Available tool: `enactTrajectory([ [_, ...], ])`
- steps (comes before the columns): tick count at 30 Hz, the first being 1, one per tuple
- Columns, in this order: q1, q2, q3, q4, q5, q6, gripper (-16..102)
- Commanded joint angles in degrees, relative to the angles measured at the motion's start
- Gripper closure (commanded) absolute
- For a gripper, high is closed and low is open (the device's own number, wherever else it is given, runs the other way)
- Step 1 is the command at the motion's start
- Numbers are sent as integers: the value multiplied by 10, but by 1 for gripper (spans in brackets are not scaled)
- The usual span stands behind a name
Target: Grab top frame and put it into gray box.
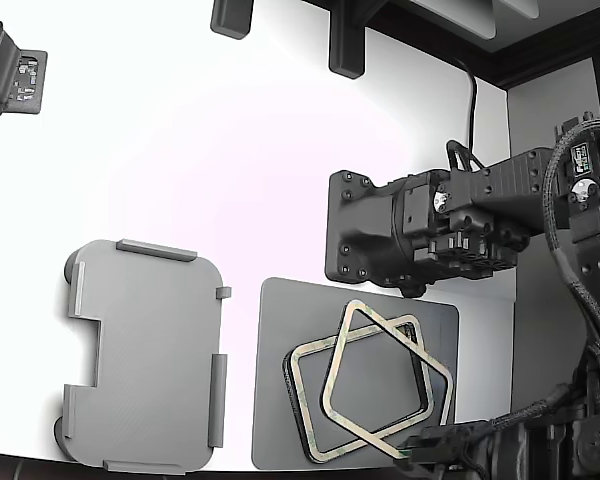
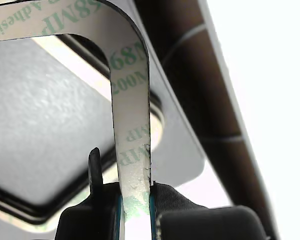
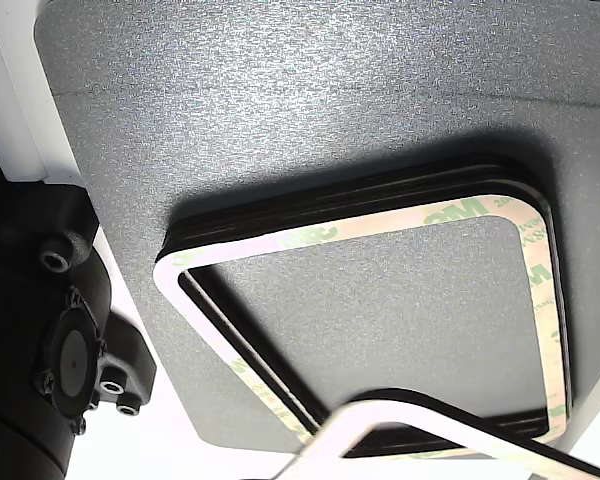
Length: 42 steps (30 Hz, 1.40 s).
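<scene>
The top frame (image 1: 388,380), a cream ring with a black edge, is lifted and turned askew above the stack of identical frames (image 1: 315,400) on the dark gray mat (image 1: 280,330). My gripper (image 1: 412,447) is shut on its near corner at the bottom of the exterior view. In the wrist view the frame's strip (image 2: 132,125) is pinched between the fingers (image 2: 95,170) of the gripper (image 2: 135,197). The other view shows the lifted frame's corner (image 3: 330,440) over the stack (image 3: 380,225). The gray box (image 1: 145,355), a light-gray tray with edge tabs, lies empty at the exterior view's left.
A bulky black arm head (image 1: 420,235) hangs over the mat's far edge. Cables and arm links (image 1: 580,300) fill the exterior view's right side. A black device (image 1: 10,75) sits at the top left and black posts (image 1: 345,40) at the top.
</scene>
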Motion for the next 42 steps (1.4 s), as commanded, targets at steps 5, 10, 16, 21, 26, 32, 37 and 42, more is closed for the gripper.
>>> enactTrajectory([
  [5,-97,42,-23,11,106,309,97],
  [10,-161,32,-72,30,171,708,97],
  [16,-280,50,-80,28,166,917,97],
  [21,-338,62,-87,30,205,1198,98],
  [26,-405,61,-93,25,163,1313,99],
  [32,-479,25,-105,31,72,1714,98],
  [37,-511,-17,-113,31,24,1848,97],
  [42,-513,-59,-127,31,-27,1890,97],
])
